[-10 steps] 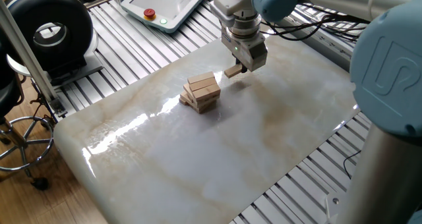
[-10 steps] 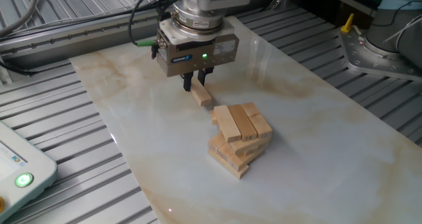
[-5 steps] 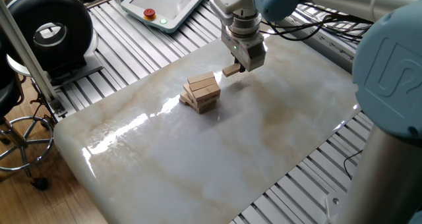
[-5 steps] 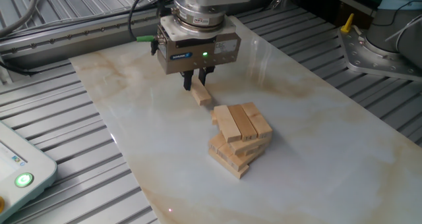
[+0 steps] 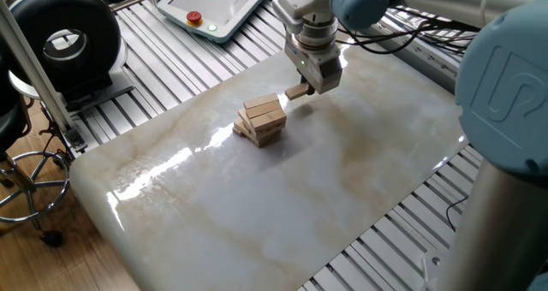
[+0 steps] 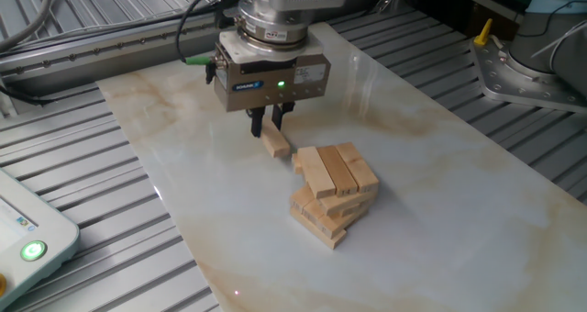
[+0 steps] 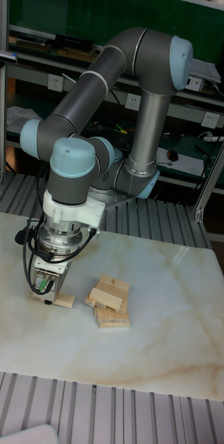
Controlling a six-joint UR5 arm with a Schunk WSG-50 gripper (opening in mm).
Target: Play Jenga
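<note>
Tool [image 6: 267, 121] clamped on one end of a loose block [image 6: 275, 144]; Jenga [image 6: 334, 193] light, rigid, smooth, easily toppled; grip long faces

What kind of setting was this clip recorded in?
Most likely a robotics lab or workshop. The marble-look table sits on an aluminium-slat frame, a teach pendant lies nearby, and shelves with wall sockets stand behind the arm.
</note>
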